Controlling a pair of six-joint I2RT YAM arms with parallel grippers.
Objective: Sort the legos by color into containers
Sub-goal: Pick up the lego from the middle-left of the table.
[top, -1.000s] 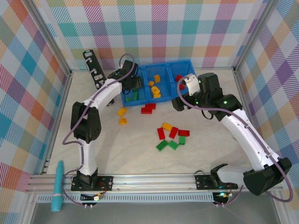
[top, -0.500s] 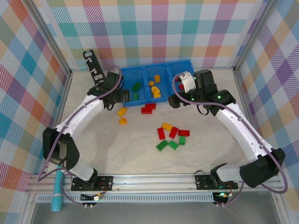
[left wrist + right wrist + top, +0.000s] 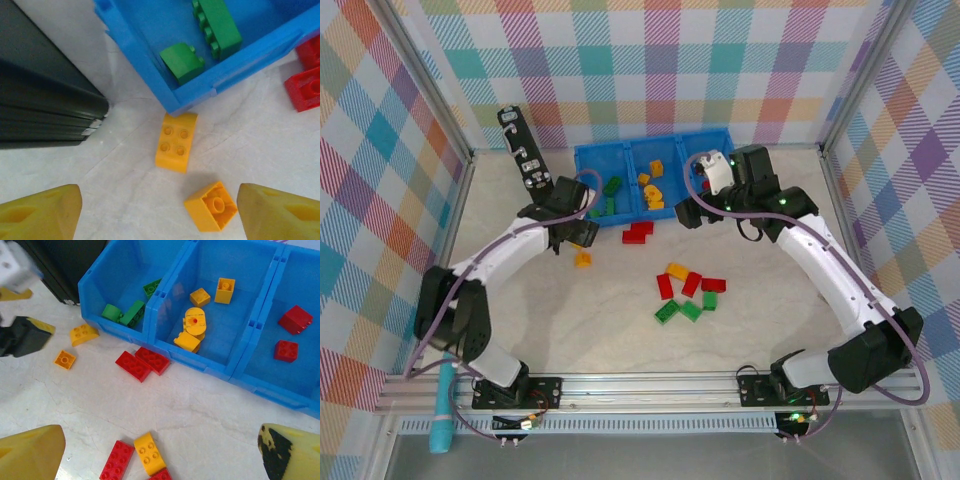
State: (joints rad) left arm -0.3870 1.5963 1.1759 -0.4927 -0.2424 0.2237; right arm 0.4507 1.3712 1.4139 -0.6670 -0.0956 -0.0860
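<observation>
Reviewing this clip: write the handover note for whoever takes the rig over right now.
Left gripper: open, empty, over two yellow-orange bricks beside the blue bin's left corner.
Right gripper: open, empty, facing the bin's front.
Done: green bricks in left compartment, yellow bricks in middle, red bricks in right.
Left: those two, a red pair by the bin's front wall, the mixed cluster mid-table.

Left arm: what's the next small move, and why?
Probably lower the left gripper onto the small orange brick, shifting slightly toward it. The jaws are open and empty. That brick lies loose, almost between them and clear of the bin. The larger yellow brick sits right at the bin's corner, which makes it a tighter pick.
</observation>
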